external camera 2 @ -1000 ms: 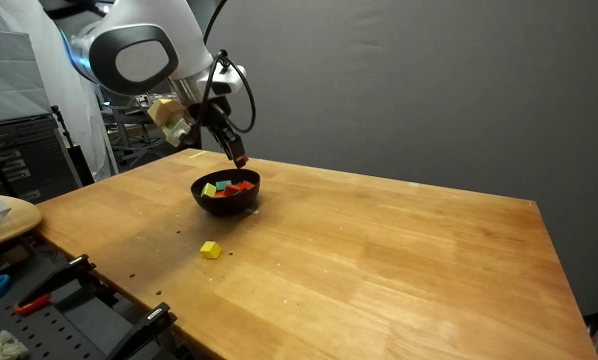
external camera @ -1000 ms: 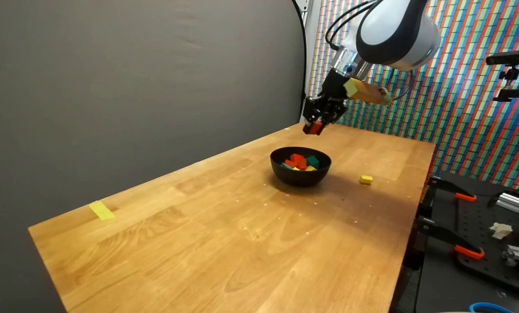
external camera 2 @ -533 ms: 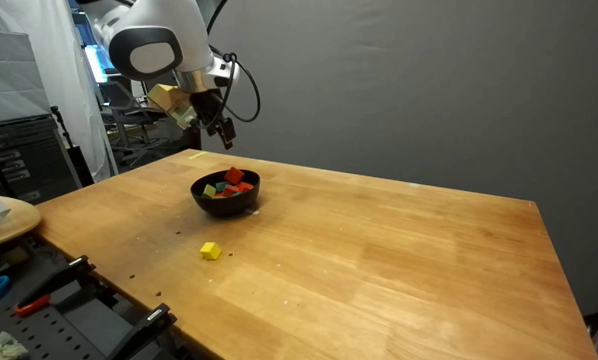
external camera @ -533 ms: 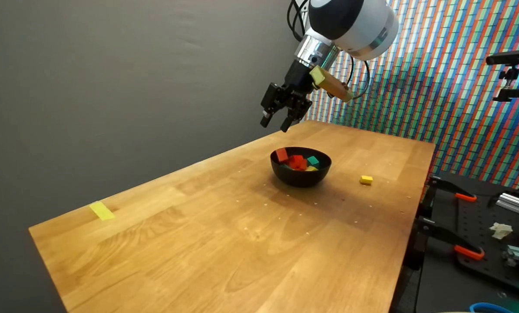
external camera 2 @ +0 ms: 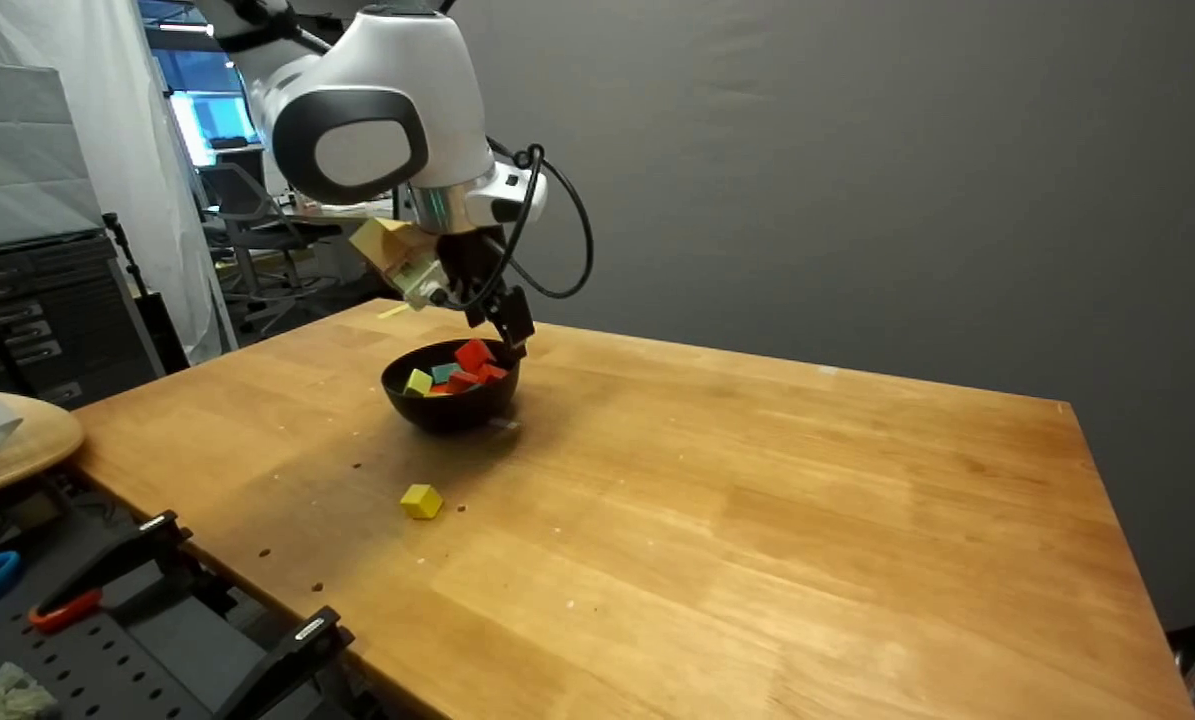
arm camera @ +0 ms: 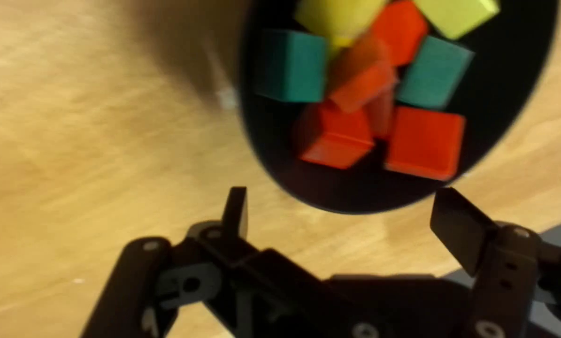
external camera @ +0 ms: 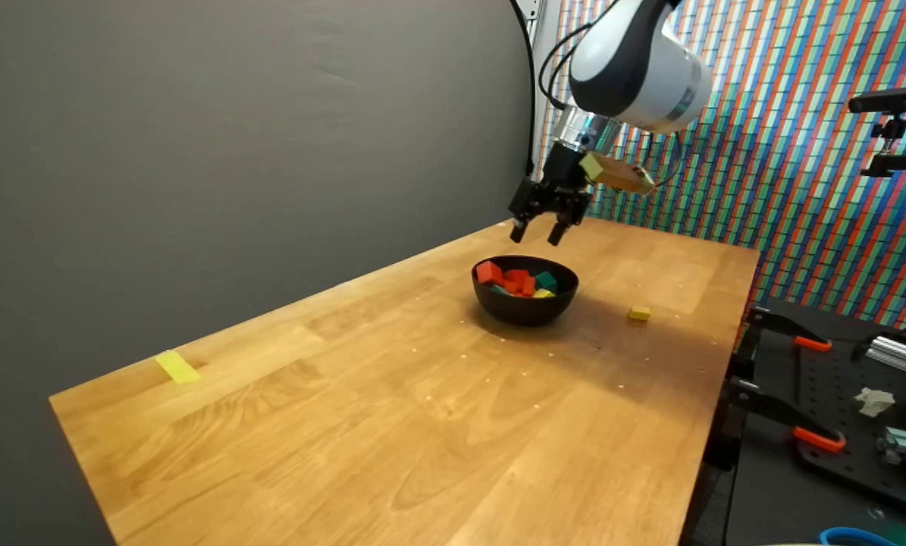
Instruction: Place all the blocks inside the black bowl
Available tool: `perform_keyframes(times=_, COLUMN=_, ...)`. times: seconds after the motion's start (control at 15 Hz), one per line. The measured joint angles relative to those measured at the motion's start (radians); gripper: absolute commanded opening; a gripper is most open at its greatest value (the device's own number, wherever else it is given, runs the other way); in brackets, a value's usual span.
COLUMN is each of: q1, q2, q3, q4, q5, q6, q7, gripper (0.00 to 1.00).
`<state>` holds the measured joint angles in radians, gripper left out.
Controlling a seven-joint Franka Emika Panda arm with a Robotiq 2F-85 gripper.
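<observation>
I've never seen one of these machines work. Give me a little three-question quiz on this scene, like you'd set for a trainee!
1. True or false: the gripper is holding something.
2. Which colour is the block on the table, outside the black bowl: A red, B green or C yellow?
3. All blocks belong in the bowl; what's the likely next move?

Key:
1. False; it's open and empty.
2. C.
3. Probably fetching that yellow block.

In an exterior view we are finding blocks (external camera: 515, 283) lying inside the bowl (external camera: 525, 311), another block (external camera: 639, 313) resting between it and the right edge of the tabletop (external camera: 346, 425), and tape (external camera: 178, 367) near the left corner.
</observation>
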<state>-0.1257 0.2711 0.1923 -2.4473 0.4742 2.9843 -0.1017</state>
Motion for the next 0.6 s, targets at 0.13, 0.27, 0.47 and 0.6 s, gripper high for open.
perform_keyframes(times=0.13, q1=0.049, q2=-0.025, q3=-0.139, q4=-0.096, q5=-0.170, q6=-0.017, q7=0.083, gripper=1.00)
perform_keyframes(times=0.27, q1=0.119, q2=-0.061, q3=-0.291, q4=-0.190, q5=-0.348, q6=-0.060, q7=0.143, gripper=1.00)
perform_keyframes(times=0.47, q1=0.193, q2=-0.113, q3=-0.432, q4=-0.273, q5=-0.511, q6=-0.092, q7=0.199, gripper=1.00)
perform_keyframes(times=0.6, q1=0.195, q2=-0.125, q3=-0.431, q4=-0.282, q5=-0.515, q6=-0.094, q7=0.199, gripper=1.00)
